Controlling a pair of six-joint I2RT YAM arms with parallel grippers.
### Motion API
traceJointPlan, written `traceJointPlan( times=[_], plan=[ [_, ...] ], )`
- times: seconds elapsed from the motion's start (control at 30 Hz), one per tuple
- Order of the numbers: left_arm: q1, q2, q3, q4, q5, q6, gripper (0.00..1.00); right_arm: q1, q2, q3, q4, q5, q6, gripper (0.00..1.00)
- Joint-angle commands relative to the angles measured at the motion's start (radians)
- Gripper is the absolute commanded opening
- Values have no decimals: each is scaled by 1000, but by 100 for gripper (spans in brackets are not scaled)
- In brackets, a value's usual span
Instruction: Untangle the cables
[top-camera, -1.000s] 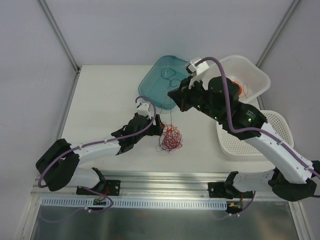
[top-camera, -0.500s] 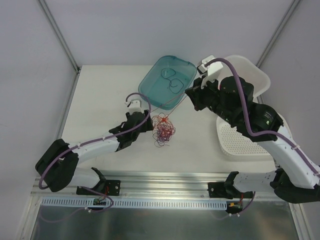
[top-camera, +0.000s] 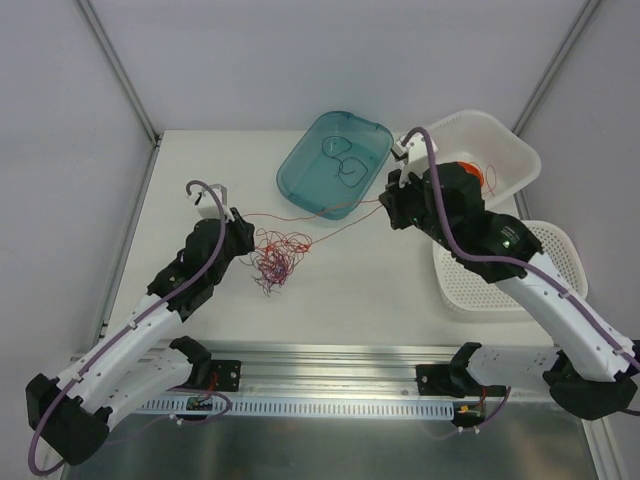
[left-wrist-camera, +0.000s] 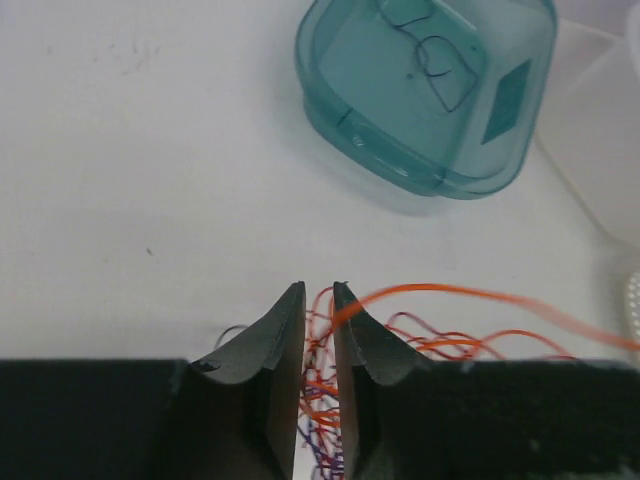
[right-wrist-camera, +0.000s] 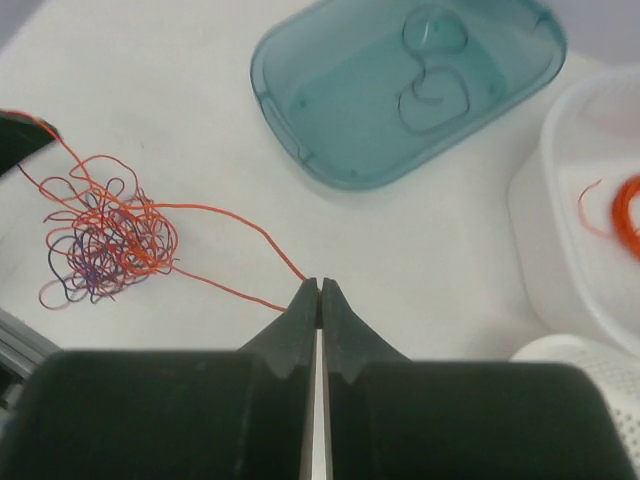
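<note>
I'm mid-pull. My right gripper (right-wrist-camera: 318, 285), pressed together, pinches two orange strands (right-wrist-camera: 240, 211) out of the cables (top-camera: 278, 257) left of centre. My left gripper (left-wrist-camera: 318, 290) is nearly closed around strands, but I can't tell if it grips. Next, I'd separate the arms gently.

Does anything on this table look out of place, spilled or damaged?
Nothing looks spilled or broken. One thing stands out: two orange strands run out of the wad and across the table to the right fingers, which are shut on them. The rest of the wad is still tangled.
</note>
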Motion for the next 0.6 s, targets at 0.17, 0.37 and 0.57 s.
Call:
traceJointPlan(
  times=[0.17,0.37,0.57],
  plan=[
    [6,-112,139,-101,250,202,0,-162,101,-346,67,-186,208,1],
    [6,-112,208,-171,345,231,0,-241,219,-403,25,-324,237,1],
    [6,-32,174,-180,489,164,24,-240,307,-399,6,-377,249,1]
  ],
)
